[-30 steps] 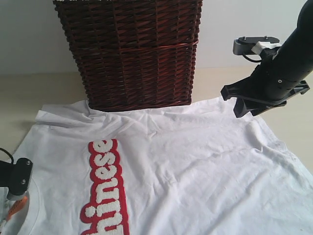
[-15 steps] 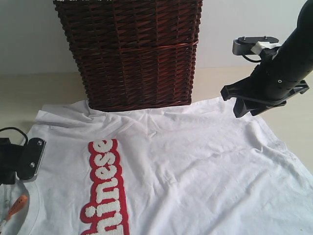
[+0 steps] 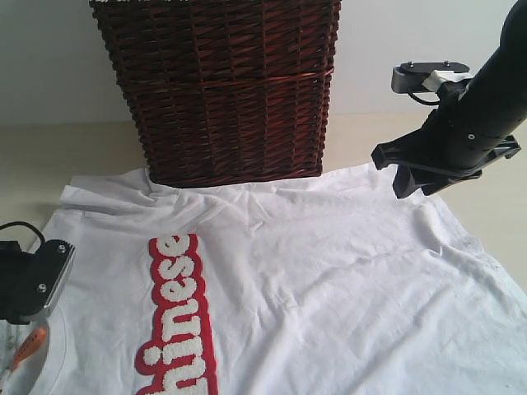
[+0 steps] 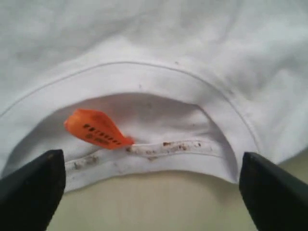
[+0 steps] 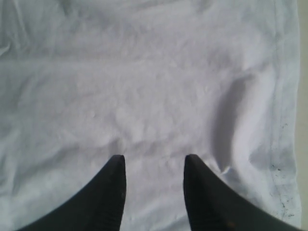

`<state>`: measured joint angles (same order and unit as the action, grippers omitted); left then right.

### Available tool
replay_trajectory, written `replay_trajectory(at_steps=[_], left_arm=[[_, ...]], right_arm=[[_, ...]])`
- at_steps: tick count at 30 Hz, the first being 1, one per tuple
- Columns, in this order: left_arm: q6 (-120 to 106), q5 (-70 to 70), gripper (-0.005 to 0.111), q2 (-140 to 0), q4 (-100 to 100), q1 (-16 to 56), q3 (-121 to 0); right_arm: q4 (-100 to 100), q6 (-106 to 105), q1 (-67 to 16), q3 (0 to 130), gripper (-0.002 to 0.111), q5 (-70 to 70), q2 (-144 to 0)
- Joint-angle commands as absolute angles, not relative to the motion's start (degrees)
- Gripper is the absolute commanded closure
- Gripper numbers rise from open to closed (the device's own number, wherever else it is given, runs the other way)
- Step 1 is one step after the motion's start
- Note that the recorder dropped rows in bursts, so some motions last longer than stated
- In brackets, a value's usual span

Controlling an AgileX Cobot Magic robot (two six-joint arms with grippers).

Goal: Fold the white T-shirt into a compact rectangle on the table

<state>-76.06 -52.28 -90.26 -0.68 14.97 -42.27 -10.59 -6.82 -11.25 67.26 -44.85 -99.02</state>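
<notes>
Shirt [image 3: 329, 280] spread flat on the desk [image 3: 49, 156], lettering [image 3: 177, 321] up, far edge at the foot of the basket [image 3: 218, 90]; no fold made yet. My left end effector [image 4: 151, 166] hangs wide open, straddling the ribbed collar [image 4: 144, 82] by the orange tag [image 4: 96, 129] (a sensible place to pinch, I'd judge). Right end effector [image 5: 154, 161] hovers over plain cloth near a stitched edge, jaws narrow, holding nothing. Fabric soft, lightly creased; letters fuzzy, red-rimmed; basket stiff dark wicker.
</notes>
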Motion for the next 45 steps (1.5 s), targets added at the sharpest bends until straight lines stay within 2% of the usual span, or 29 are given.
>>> replay_trajectory(at_steps=[1, 6, 15, 28, 36, 45], left_arm=[[-74.30, -49.83, 0.013, -90.06, -1.29, 13.12, -41.83], [-74.41, -44.91, 0.013, -90.06, -3.31, 9.88, -37.39], [-75.87, -35.08, 0.013, -90.56, -5.57, 9.91, -34.51], [-77.02, -31.86, 0.013, -93.83, 1.82, 8.89, -34.62], [-77.16, -34.07, 0.013, -96.71, -0.83, 8.89, -34.62], [-78.41, -41.93, 0.013, -91.18, -2.81, 8.60, -36.63]], right_arm=[[-10.68, -7.43, -11.30, 67.31, 0.069, -44.85, -98.72], [-10.67, -7.43, -11.30, 67.31, 0.069, -44.85, -98.72], [-10.67, -7.43, -11.30, 67.31, 0.069, -44.85, -98.72], [-10.40, -7.82, -11.30, 67.31, 0.069, -43.65, -98.72], [-10.40, -7.82, -11.30, 67.31, 0.069, -43.79, -98.72], [-10.40, -8.44, -11.30, 67.31, 0.069, -44.05, -98.72]])
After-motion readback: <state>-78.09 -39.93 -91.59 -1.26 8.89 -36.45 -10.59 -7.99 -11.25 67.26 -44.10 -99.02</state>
